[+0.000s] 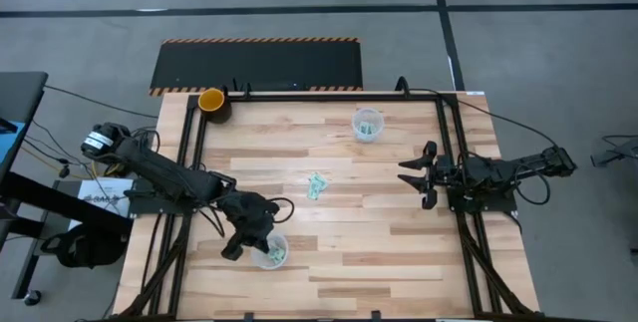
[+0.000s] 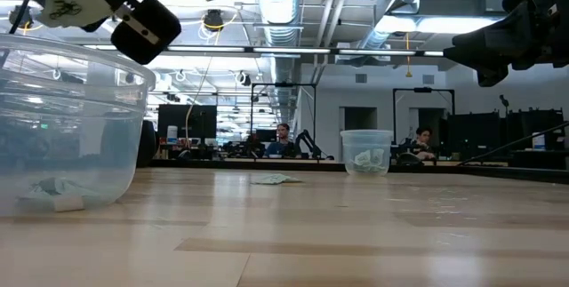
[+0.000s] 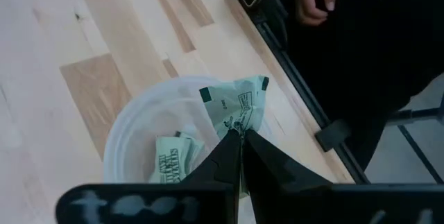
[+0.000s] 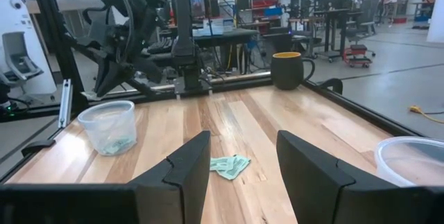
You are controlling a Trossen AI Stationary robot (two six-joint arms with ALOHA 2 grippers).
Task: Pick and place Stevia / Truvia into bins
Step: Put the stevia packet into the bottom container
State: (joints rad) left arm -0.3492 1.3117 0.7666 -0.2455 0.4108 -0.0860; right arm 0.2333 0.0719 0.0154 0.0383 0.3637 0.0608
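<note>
A Truvia packet (image 3: pixel 236 109) is pinched by the closed left gripper (image 3: pixel 241 135) over the near bin (image 3: pixel 149 123), right gripper (image 4: pixel 243 161) open, idle; off-centre release risks rim hang-up or bench spill.

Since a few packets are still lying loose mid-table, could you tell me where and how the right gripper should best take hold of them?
The loose packets lie flat on the table, overlapping in a small heap. I would come straight down from above with the open right gripper and pinch a raised, crumpled edge of the top packet, since flat paper probably offers no side to grasp.
</note>
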